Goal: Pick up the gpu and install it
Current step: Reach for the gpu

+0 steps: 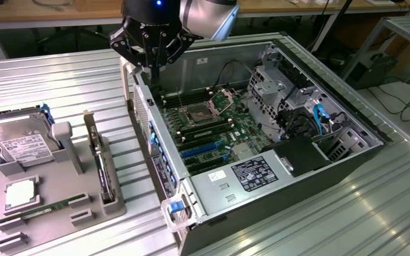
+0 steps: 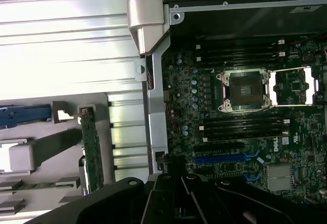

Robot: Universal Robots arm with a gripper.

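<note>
The gpu (image 1: 102, 160) is a thin dark card with a silvery bracket, standing on edge in a slot of the grey holder (image 1: 55, 213) on the exterior view's left. In the wrist view the gpu (image 2: 92, 152) shows as a narrow strip beside the case wall. My gripper (image 1: 152, 65) hangs near the far left corner of the open computer case (image 1: 164, 160), well up and away from the card. It is shut with nothing in it. Its dark fingers (image 2: 168, 196) show in the wrist view. Blue expansion slots (image 1: 203, 149) (image 2: 225, 158) lie on the motherboard inside the case.
The holder also carries a silver hard drive (image 1: 20, 143), a processor chip (image 1: 21, 193) and a green memory stick (image 1: 45, 207). Inside the case are the processor socket (image 2: 242, 89), memory slots, cables and a power supply (image 1: 255, 173). A slatted metal table (image 1: 70, 85) lies underneath.
</note>
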